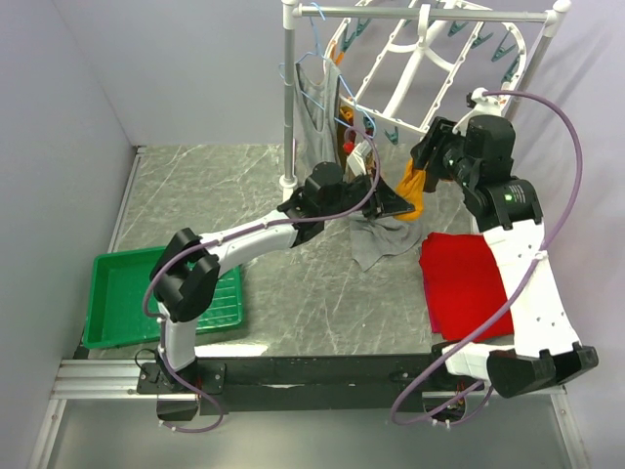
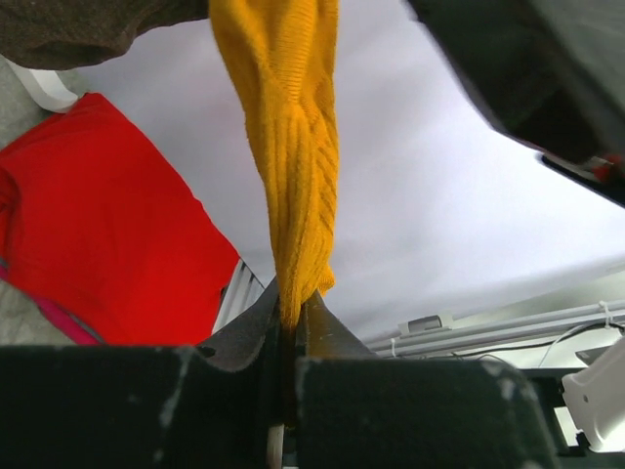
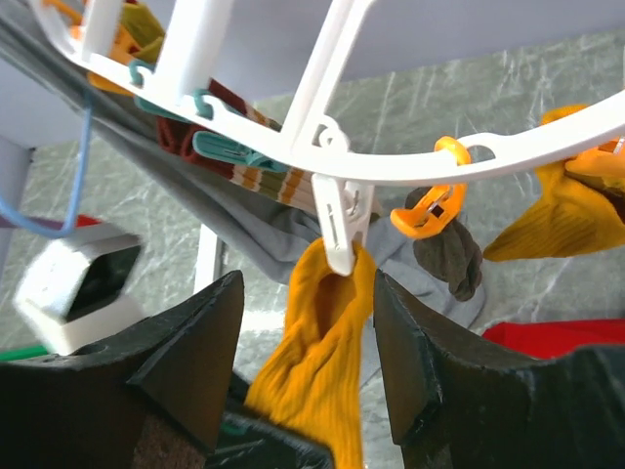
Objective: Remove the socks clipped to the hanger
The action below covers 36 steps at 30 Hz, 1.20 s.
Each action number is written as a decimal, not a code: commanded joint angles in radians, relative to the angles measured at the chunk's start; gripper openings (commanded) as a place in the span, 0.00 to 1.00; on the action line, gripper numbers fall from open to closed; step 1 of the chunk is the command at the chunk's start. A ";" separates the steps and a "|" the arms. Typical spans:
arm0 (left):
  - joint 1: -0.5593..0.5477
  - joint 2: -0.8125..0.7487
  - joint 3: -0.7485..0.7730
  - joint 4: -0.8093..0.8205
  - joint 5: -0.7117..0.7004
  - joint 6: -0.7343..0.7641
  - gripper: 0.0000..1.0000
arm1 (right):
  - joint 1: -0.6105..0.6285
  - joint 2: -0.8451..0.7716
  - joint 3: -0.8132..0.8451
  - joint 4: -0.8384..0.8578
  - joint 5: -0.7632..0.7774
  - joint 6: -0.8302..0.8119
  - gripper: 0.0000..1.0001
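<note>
Where the mustard sock (image 2: pixel 283 147) narrows at its lower end, the left gripper (image 2: pixel 290 318) pinches it. Its jaws are closed flat on the ribbed, cable-knit fabric, and the sock runs taut and slightly twisted up out of the left wrist view. The sock's upper end hangs from a white clip (image 3: pixel 337 230) under the rim of the hanger (image 3: pixel 488 156). This is a round white plastic ring with curved spokes, hooked on a white rail (image 1: pixel 391 13) well above the table (image 1: pixel 244 195).

The right gripper (image 3: pixel 305 362) is up at that clip with its jaws apart and grips nothing. Its black fingers (image 3: pixel 186 362) stand one on each side of the sock, just below the clip. I cannot tell whether either touches the knit.

Further along the rim, a dark sock (image 3: pixel 449 259), fuzzy and bunched, hangs under an orange clip (image 3: pixel 430 210). A second mustard sock (image 3: pixel 557 220) hangs at the right edge of that view. A striped sock (image 3: pixel 264 176) in brown, tan and cream bands sits by teal clips (image 3: pixel 229 151). A limp grey tank top (image 1: pixel 317 107) hangs on a thin blue wire hanger (image 3: pixel 85 137) beside the ring.

On the grey, veined, stone-look table lie a grey cloth (image 1: pixel 381 239), crumpled, and a red cloth (image 1: pixel 469 283), flat. Well to the left is a green plastic tray (image 1: pixel 127 293) with a grid bottom.
</note>
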 commanded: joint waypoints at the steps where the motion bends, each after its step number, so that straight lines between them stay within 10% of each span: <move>1: -0.006 -0.076 0.020 0.014 0.030 -0.002 0.08 | -0.016 0.022 0.044 0.019 -0.012 -0.021 0.63; 36: -0.014 -0.114 -0.002 0.026 0.055 -0.029 0.07 | -0.109 0.079 -0.071 0.258 -0.245 0.085 0.54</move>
